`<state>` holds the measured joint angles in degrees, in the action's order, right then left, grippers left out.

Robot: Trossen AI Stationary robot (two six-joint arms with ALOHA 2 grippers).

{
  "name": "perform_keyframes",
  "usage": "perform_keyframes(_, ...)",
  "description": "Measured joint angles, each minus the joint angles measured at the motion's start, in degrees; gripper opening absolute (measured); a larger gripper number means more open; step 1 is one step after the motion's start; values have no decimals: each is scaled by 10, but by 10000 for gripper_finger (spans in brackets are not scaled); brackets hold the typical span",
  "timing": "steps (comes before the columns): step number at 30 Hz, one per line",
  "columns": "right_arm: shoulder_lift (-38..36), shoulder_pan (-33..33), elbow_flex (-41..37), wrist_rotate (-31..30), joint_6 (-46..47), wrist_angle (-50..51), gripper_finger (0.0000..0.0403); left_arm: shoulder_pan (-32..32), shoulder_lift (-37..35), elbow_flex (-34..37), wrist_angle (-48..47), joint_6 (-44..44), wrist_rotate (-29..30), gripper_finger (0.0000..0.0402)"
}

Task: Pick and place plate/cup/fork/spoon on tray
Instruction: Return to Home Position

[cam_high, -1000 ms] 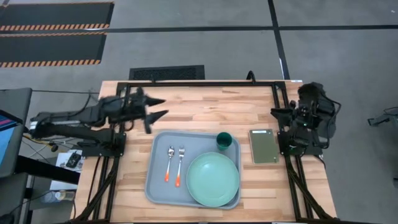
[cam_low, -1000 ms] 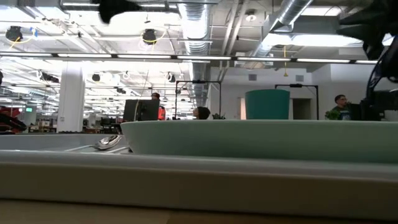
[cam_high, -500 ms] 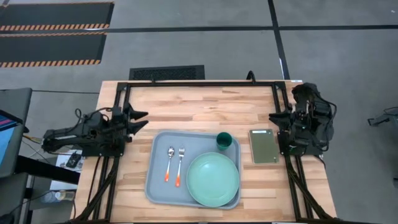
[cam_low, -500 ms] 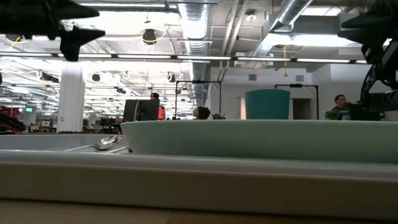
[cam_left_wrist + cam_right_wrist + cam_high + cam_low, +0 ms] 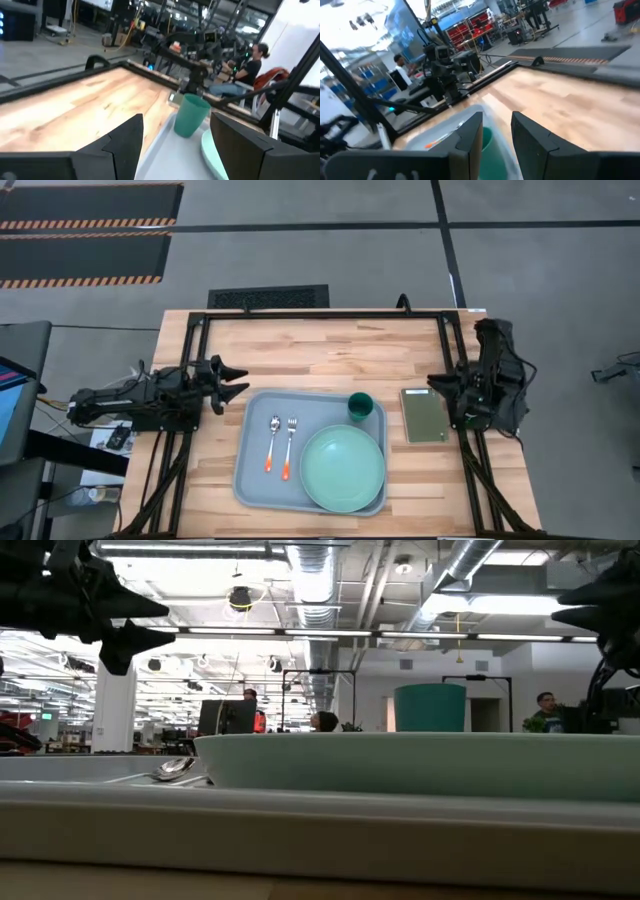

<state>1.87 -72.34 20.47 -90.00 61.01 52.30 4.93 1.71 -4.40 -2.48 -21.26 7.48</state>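
A: What's the biggest thing on the table [image 5: 330,350] and has it shifted?

B: The tray [image 5: 255,470]. It sits in the middle toward the near edge, same spot as 1 second ago. Next in size is the plate [image 5: 343,468], lying in the tray's right half, its rim reaching the tray's near right corner. It hasn't moved either.

A: And the arms?

B: That's where the change is. The left arm was stretched out over the table's far left part, its tip near the tray's left far corner. It has pulled back and now lies low along the left edge, with the left gripper [image 5: 231,380] just off the tray's far left corner. Its fingers are about half open with nothing between them. The right arm is folded at the right edge, and it has settled a little since then. The right gripper [image 5: 437,383] points inward just beyond the pad's [image 5: 424,414] far end, its 2 fingers parted by a narrow gap, holding nothing.

A: The smaller pieces?

B: Unchanged. The cup [image 5: 360,406] stands upright in the tray's far right corner, just beyond the plate. The fork [image 5: 289,447] and spoon [image 5: 272,443] lie side by side in the tray's left half, spoon on the left, orange handles toward the near edge, heads away
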Motion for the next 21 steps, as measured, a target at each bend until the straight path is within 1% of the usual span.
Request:
perform_keyframes(4,16,2,-53,0,-4,-141,129,0,0,1,-4,1,-3,220)
perform_keyframes(8,69,5,-109,-1,-79,-367,129,0,0,1,-5,6,-6,220)
perform_keyframes(9,85,6,-120,0,-95,-410,129,0,0,1,-5,6,-6,220)
perform_keyframes(11,121,12,-133,0,-106,-473,129,0,0,1,-6,6,-6,220)
perform_keyframes(14,172,32,-141,0,-85,-518,129,0,0,1,-6,6,-6,220)
perform_keyframes(16,205,71,-138,0,-58,-555,129,0,0,1,-6,5,-6,220)
perform_keyframes(18,238,128,-121,2,-66,-607,129,0,0,1,-6,0,-8,220)
perform_keyframes(19,255,160,-107,14,-91,-638,129,0,0,1,-6,-2,-12,220)
perform_keyframes(20,270,195,-90,41,-131,-668,129,0,0,1,-6,-3,-13,220)
perform_keyframes(21,283,234,-71,84,-184,-700,129,0,0,1,-6,-3,-14,220)
